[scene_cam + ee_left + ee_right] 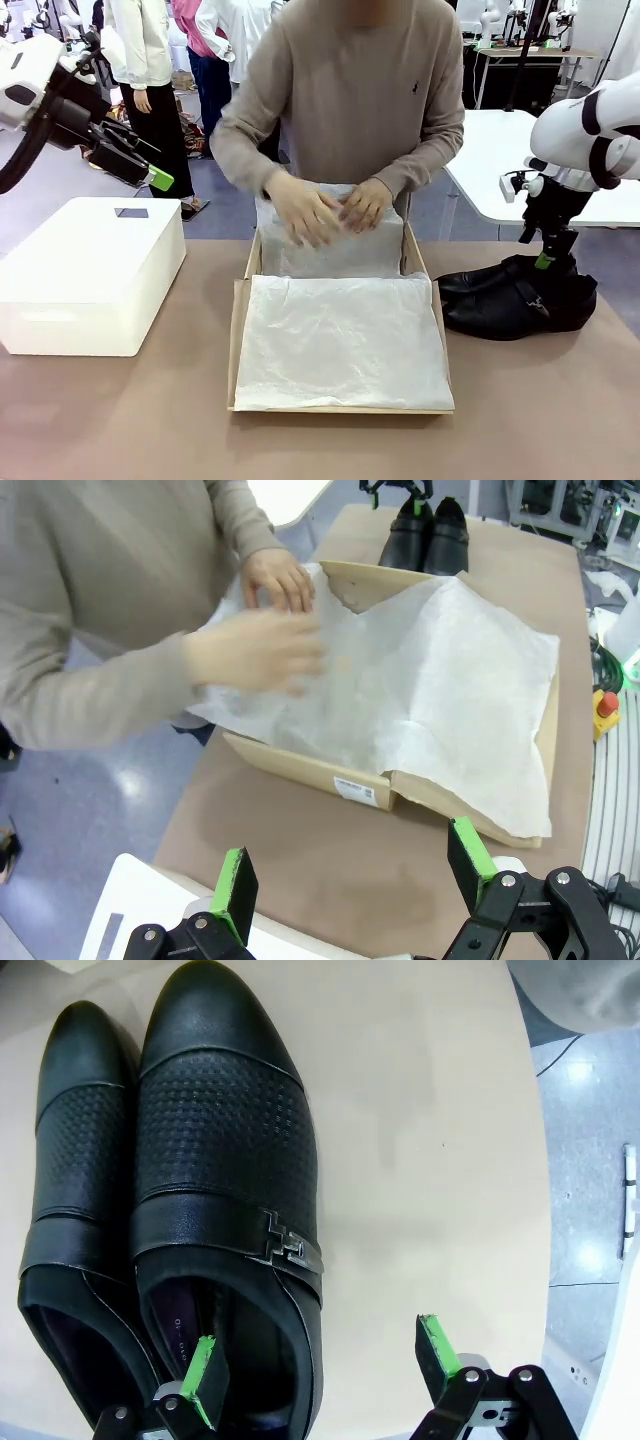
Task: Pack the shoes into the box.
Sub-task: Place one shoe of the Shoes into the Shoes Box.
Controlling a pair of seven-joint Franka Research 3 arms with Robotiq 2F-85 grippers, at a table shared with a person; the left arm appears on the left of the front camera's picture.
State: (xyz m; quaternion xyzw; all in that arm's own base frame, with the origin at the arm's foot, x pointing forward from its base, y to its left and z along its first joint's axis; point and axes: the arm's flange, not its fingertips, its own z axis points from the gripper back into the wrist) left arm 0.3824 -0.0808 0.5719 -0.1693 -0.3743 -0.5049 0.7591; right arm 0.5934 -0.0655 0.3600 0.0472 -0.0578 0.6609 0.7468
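The shoes lie side by side on the table, right of the box, toes towards it. They are glossy black with a metal buckle. The tan box stands open, with white tissue paper draped over its inside and front. At its far end the person's hands press on the tissue. My right gripper hangs open just above the shoes. In the right wrist view its left finger is over the nearer shoe's opening. My left gripper is open, raised at far left.
A white rounded plastic box stands on the table's left side, below my left gripper. The person stands at the far edge behind the cardboard box. Bare tabletop runs along the near edge.
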